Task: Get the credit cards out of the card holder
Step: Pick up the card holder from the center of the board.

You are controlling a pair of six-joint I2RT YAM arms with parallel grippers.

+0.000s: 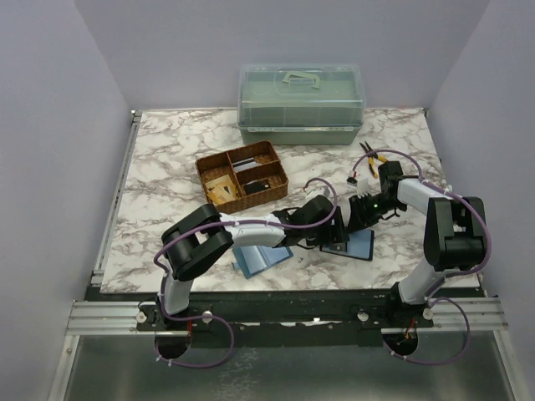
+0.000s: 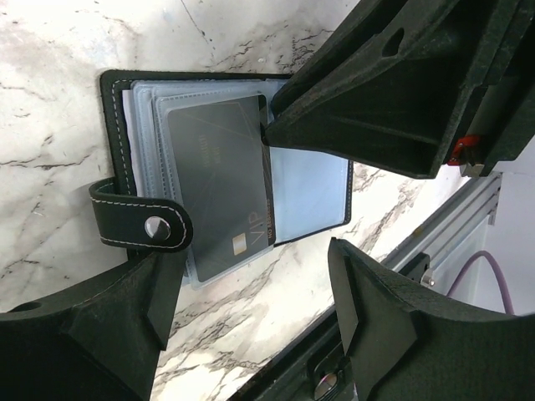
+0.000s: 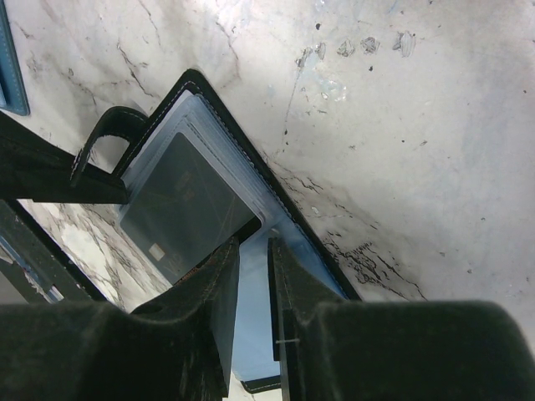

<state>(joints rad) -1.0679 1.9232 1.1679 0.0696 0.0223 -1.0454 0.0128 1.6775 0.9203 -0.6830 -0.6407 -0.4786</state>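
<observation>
Your left gripper [image 2: 251, 269] spreads wide astride the open card holder [image 2: 125, 219] on the marble table [image 2: 50, 50] (probably steadying it). Your right gripper [image 3: 255, 244] is almost closed at the edge of the dark card [image 2: 217, 184], grip unconfirmed.

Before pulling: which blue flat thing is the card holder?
The card holder is the black-rimmed one open at the right gripper; the light-blue folder lies apart, leftward.

Your marbled table [image 1: 167, 159] carries a lidded green box [image 1: 301, 104] at the far edge, a wicker basket [image 1: 251, 203] mid-table, yellow-handled pliers [image 1: 372, 156] to the right, and a light-blue folder [image 1: 261, 259] and the open card holder [image 1: 359, 245] nearest you.
</observation>
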